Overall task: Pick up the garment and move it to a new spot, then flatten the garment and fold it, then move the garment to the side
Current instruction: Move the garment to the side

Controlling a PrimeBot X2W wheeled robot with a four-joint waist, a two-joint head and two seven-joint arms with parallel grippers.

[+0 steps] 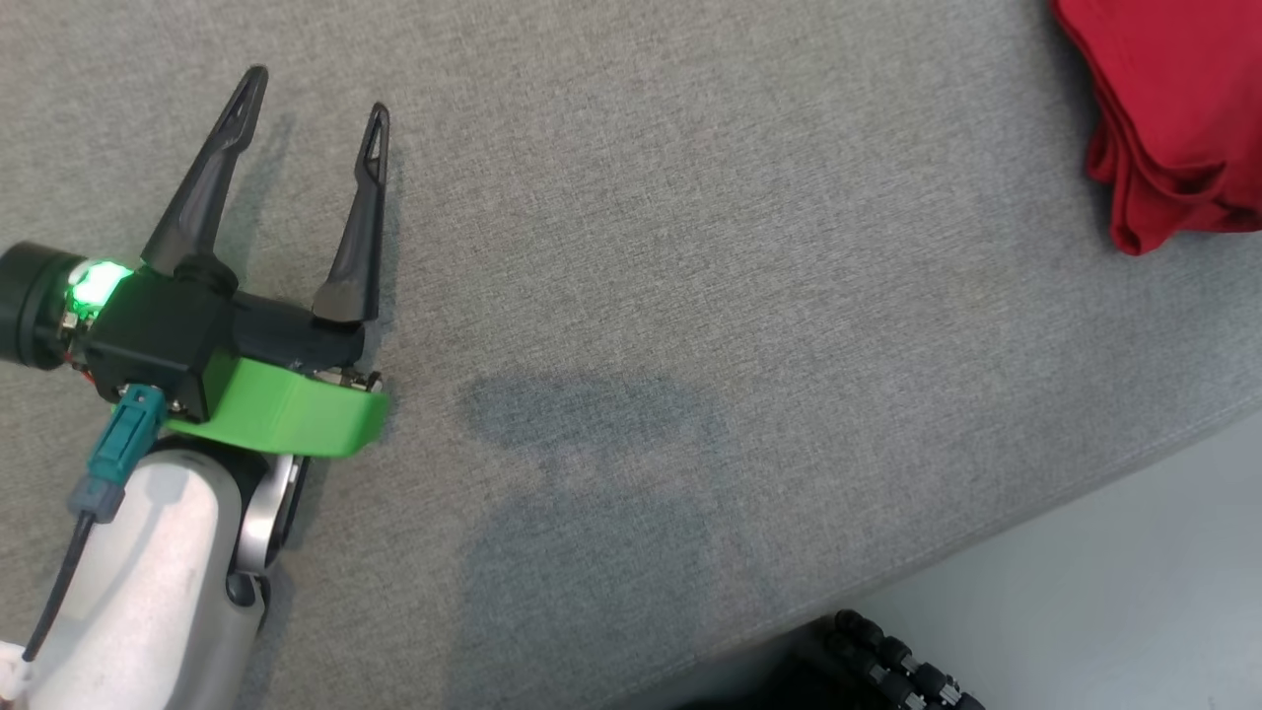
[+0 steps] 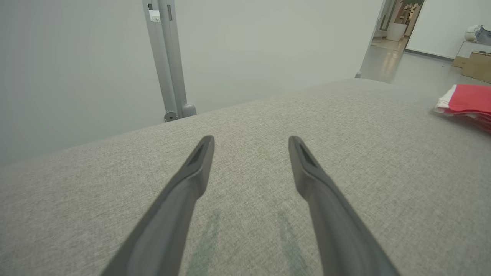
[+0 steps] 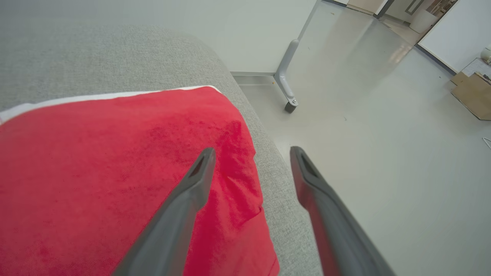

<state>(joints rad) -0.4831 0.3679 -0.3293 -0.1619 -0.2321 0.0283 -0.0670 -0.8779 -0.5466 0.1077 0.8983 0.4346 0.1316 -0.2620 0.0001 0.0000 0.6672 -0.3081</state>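
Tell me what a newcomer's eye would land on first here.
The red garment stands out most, folded at the upper right of the head view, near the edge of the grey cushion. Next is the left gripper, open over bare fabric, with a bright green guard at its wrist. The right gripper is open over the garment's edge.

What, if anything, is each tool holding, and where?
Nothing: left tool and right tool both stand open; the red garment lies loose on the grey surface.
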